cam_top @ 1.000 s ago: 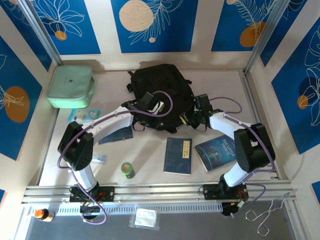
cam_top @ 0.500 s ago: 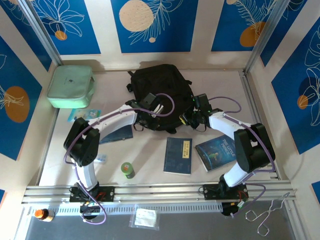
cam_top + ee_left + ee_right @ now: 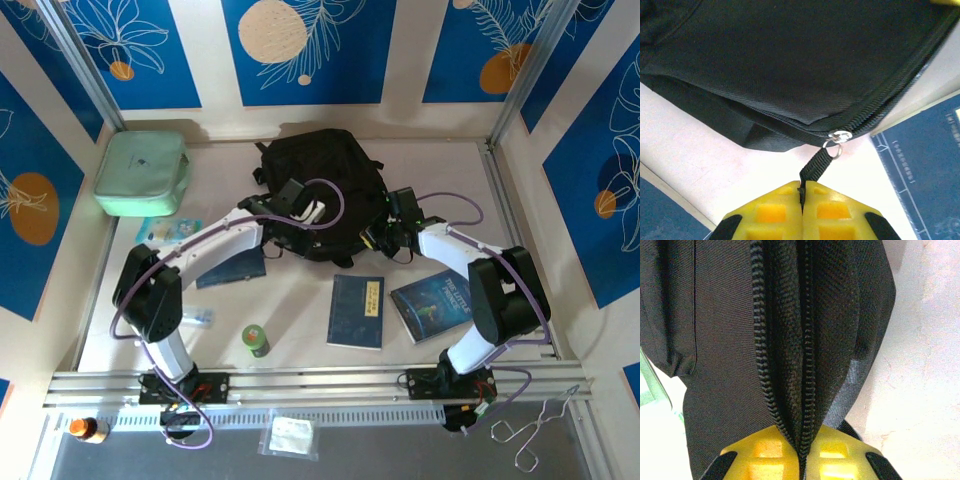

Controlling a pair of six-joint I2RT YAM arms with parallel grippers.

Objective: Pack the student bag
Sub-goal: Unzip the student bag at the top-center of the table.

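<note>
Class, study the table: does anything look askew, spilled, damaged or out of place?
Nothing looks spilled or damaged. One glossy book lies tilted beside a straighter blue book, and metal forceps sit off the table, on the grey ledge near the right arm's base.

The scene is lit brightly and evenly from above; only soft shadows are cast on the pale surface (image 3: 300, 295). The student bag (image 3: 330, 165) is rendered nearly detailless black overhead. In the wrist views its weave is resolved sharply, and the left end effector (image 3: 802, 192) and right end effector (image 3: 801, 455) are clear too.
</note>
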